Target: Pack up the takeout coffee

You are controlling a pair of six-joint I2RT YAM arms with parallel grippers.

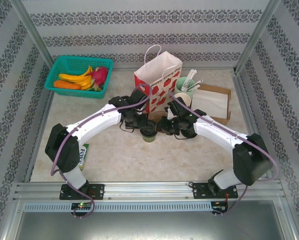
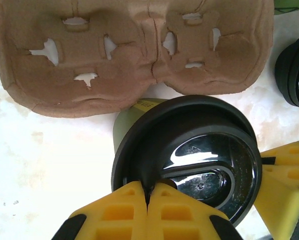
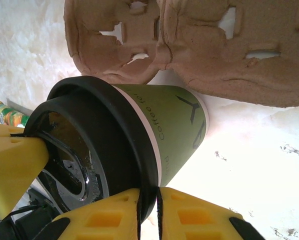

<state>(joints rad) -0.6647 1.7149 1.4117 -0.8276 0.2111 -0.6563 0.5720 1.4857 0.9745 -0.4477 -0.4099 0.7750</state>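
Note:
The takeout coffee (image 1: 149,136), a green paper cup with a black lid, stands at mid-table between both arms. In the left wrist view my left gripper (image 2: 149,189) is shut, its yellow fingertips pinching the near rim of the black lid (image 2: 189,155). In the right wrist view my right gripper (image 3: 148,195) is shut on the lid's outer rim, just beside the green cup wall (image 3: 177,122). The left gripper's yellow finger (image 3: 9,160) shows on the lid's far side. From above, the left gripper (image 1: 141,127) and right gripper (image 1: 163,128) meet over the cup.
A brown pulp cup carrier (image 2: 139,50) lies on the table just beyond the cup. A strawberry-print paper bag (image 1: 158,80) stands behind. A teal fruit basket (image 1: 78,75) is back left, a mint utensil cup (image 1: 185,86) and brown tray (image 1: 214,102) back right.

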